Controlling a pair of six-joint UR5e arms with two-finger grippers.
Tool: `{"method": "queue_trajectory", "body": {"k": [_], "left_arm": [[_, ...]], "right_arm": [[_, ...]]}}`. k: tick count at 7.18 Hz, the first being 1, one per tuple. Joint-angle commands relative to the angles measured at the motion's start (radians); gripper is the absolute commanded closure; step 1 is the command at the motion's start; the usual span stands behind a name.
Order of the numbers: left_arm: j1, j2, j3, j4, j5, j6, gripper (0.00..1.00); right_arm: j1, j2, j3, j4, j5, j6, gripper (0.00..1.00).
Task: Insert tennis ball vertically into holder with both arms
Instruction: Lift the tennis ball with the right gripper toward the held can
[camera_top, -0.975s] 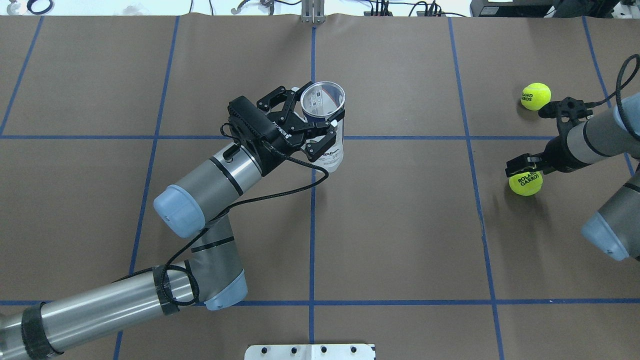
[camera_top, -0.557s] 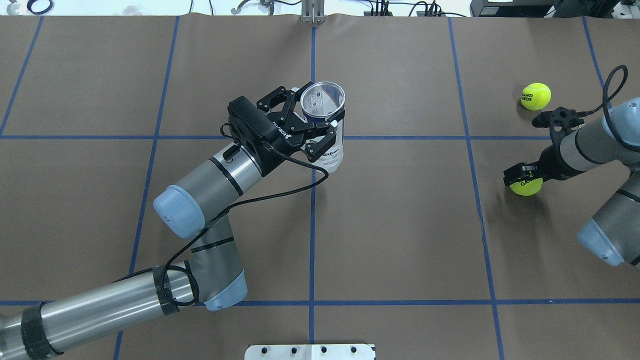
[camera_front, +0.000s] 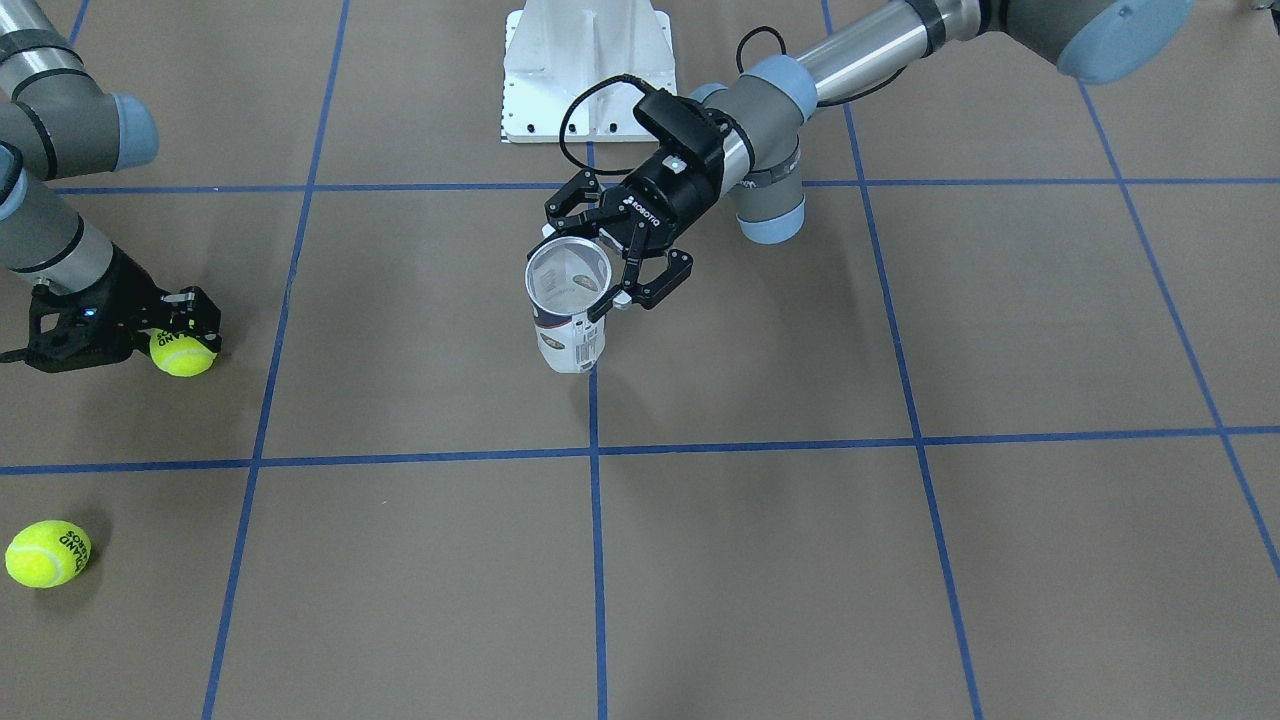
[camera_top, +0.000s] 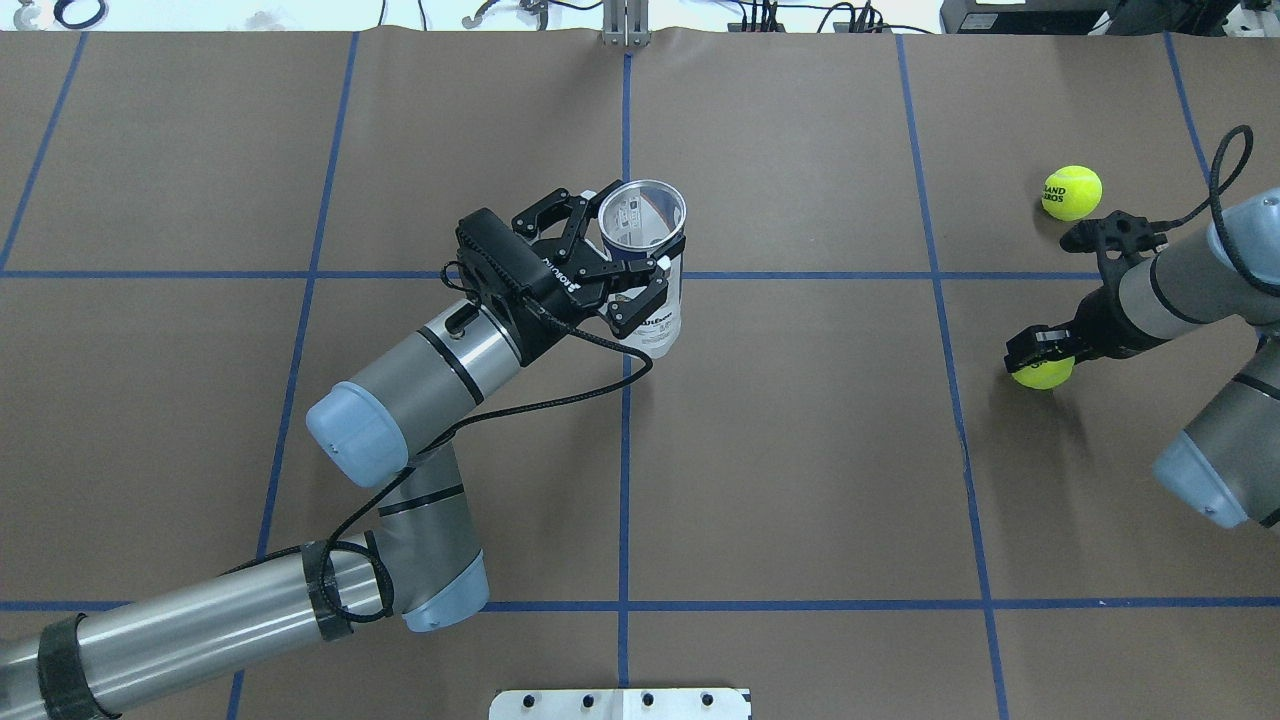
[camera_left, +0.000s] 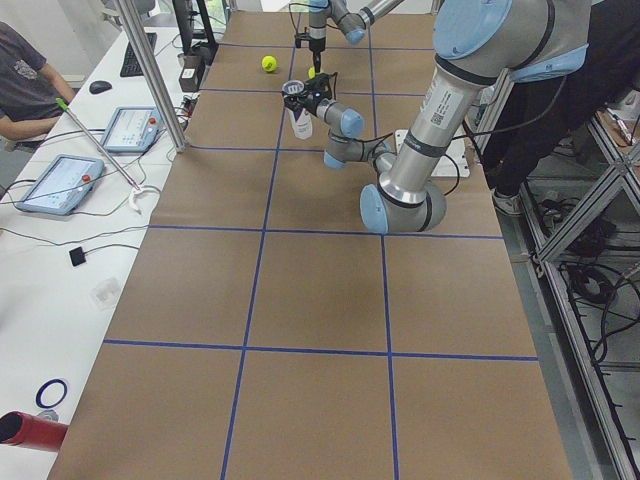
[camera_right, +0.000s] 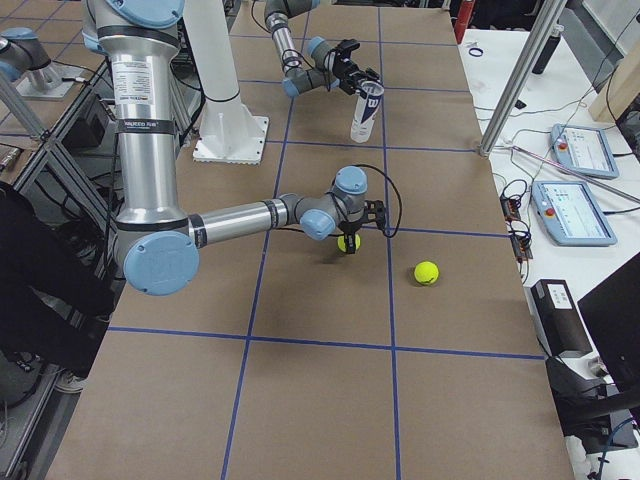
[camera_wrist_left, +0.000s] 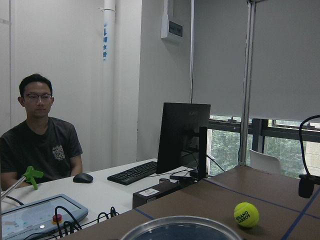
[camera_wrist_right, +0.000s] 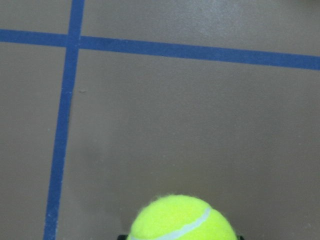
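Your left arm's black gripper (camera_top: 612, 250) has its fingers (camera_top: 640, 296) clamped around the holder (camera_top: 662, 322), a slim clear plastic tennis-ball can with a white and navy label and a silver rim. The grip sits high on the can, just below the rim. The holder (camera_front: 570, 340) stands upright with its open mouth facing up, near the middle of the brown paper-covered surface (camera_top: 800, 450), right beside a crossing of the blue tape lines. You cannot tell from these views whether its base touches the surface.

Your right arm's black gripper (camera_top: 1040, 352) points down over a yellow-green tennis ball (camera_top: 1044, 377) at the surface's right side, well apart from the holder. In the front-facing view the ball (camera_front: 183, 353) sits between that gripper's (camera_front: 172, 328) fingers (camera_front: 205, 318). The right wrist view shows the ball's (camera_wrist_right: 182, 220) top low in the middle of the picture, with dark fingertip edges just beside it. Those fingers press on the ball.

A second yellow-green tennis ball (camera_top: 1072, 192) lies free on the surface, farther from the robot and near the right gripper. The left wrist view looks across the holder's rim (camera_wrist_left: 182, 222) toward that ball (camera_wrist_left: 246, 214).
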Motion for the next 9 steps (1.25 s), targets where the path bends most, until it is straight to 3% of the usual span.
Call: {"method": "queue_trajectory", "body": {"k": [1,3,4,9], "left_arm": [[0.015,0.006,0.001,-0.009,0.004,0.006,0.21],[0.040,0.006,0.008,-0.055,0.004,0.073,0.21],[0.049,0.005,0.034,-0.109,0.006,0.098,0.21],[0.095,0.005,0.080,-0.171,0.073,0.156,0.19]], "right_arm": [[0.038,0.141,0.032,-0.124,0.035,0.025,1.00],[0.039,0.354,0.063,-0.339,0.046,0.109,1.00],[0.038,0.417,0.064,-0.384,0.047,0.170,1.00],[0.032,0.522,0.072,-0.389,0.064,0.261,1.00]]}}
